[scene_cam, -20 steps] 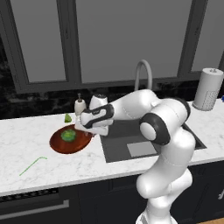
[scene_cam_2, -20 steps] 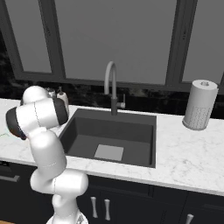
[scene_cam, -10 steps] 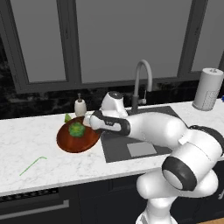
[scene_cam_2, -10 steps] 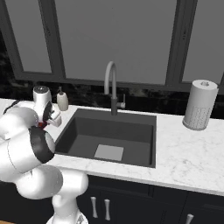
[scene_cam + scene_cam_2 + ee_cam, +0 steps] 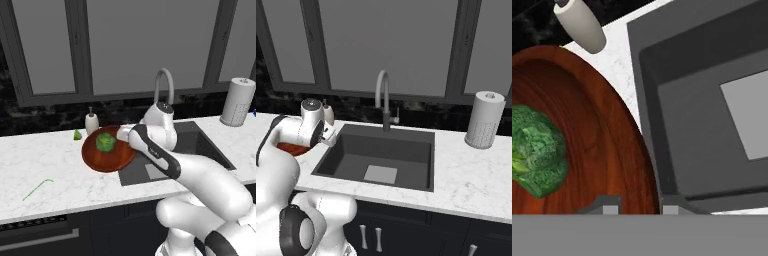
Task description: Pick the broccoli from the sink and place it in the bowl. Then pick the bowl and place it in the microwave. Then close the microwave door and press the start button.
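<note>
The broccoli is sitting inside the bowl, a little off centre, so the first part of the task looks done. The bowl is on the white counter just left of the sink, with its right edge close to the basin's rim, and may be just raised rather than resting. A soap bottle is standing just behind it.

The gripper is sitting at the bowl's right rim, and the hand view is showing one fingertip inside the wooden wall and the other outside it. The fingers are standing a little apart here, pinching the rim between them.

As a judgement, the bowl will be handling as a stiff, fairly light wooden dish, but its glossy finish is likely slippery, and a pinch on one edge leaves the weight hanging out to the far side. It will be wanting to tip around the fingers, so a deep bite over the rim and a level carry seem wise. The broccoli is lying loose and light, and may be rolling toward the low side if the bowl is tilting.
</note>
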